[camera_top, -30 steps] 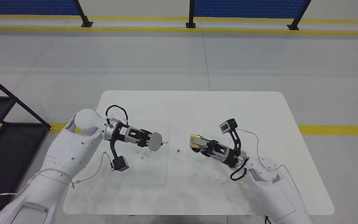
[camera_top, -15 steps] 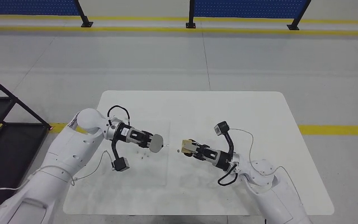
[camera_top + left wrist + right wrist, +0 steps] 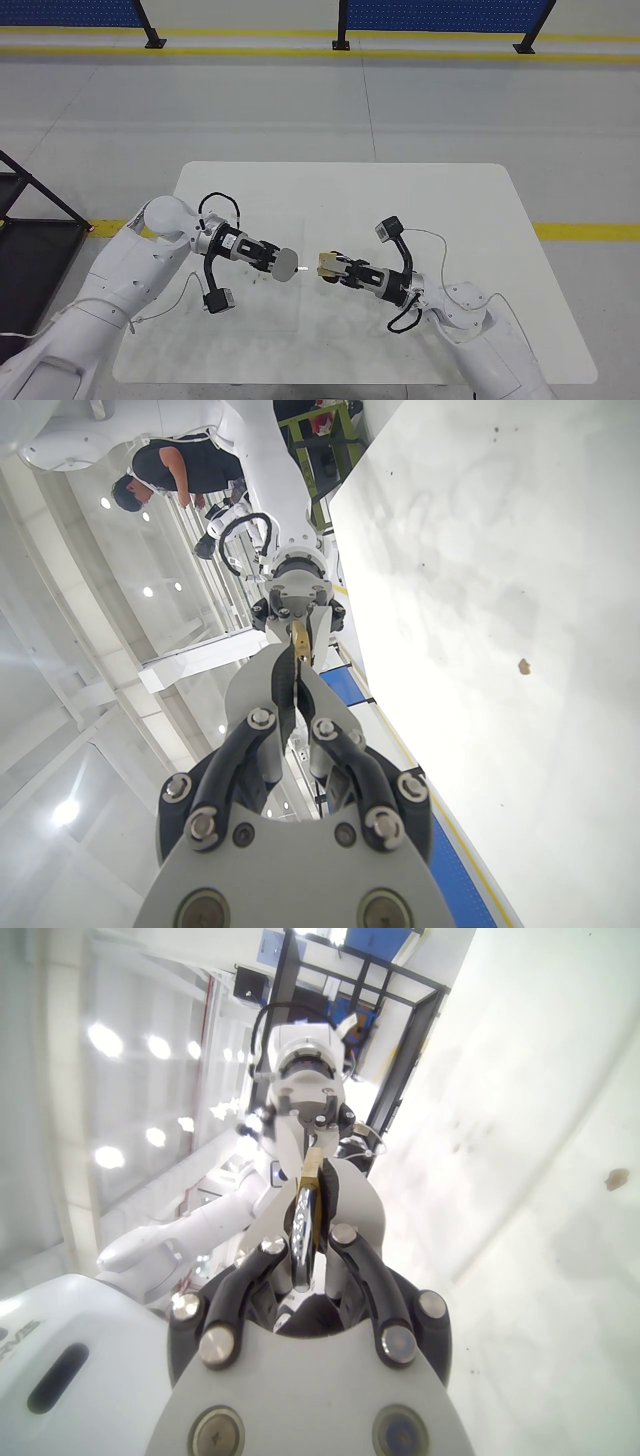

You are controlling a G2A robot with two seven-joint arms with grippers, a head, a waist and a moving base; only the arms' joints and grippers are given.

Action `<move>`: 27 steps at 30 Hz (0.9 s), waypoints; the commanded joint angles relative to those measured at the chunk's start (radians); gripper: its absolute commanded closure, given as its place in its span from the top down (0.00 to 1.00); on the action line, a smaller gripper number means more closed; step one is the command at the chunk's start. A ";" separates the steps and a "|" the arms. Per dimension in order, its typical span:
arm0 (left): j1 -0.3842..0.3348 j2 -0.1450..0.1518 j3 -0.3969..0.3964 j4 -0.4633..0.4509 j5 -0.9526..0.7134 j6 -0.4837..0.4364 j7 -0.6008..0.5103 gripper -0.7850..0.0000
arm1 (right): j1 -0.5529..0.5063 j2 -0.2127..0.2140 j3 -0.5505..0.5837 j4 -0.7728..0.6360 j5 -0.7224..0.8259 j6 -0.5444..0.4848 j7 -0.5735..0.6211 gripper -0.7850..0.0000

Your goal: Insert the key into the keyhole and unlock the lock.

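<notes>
At mid-table, the left gripper [image 3: 289, 264] is pinched tight on the key [image 3: 300, 268], tip pointing right. Just right of it, the right gripper [image 3: 331, 267] clamps the brass lock [image 3: 325, 263], which faces the key. Key-lock contact: not yet. White table [image 3: 450, 200] below.

The right tool [image 3: 332, 267] carries the lock [image 3: 323, 264] leftward over the desk [image 3: 450, 200]. The left tool [image 3: 292, 265] edges right with the key [image 3: 301, 267]. The two now nearly meet.
</notes>
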 commanded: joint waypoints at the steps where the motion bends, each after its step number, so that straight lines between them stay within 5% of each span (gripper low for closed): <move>1: -0.002 0.001 0.005 0.000 -0.002 0.000 0.000 0.00 | 0.005 -0.001 -0.003 0.001 0.004 0.002 -0.001 0.00; 27: -0.019 -0.004 0.029 0.014 -0.056 0.000 0.000 0.00 | 0.047 -0.009 -0.038 0.040 0.067 -0.004 0.041 0.00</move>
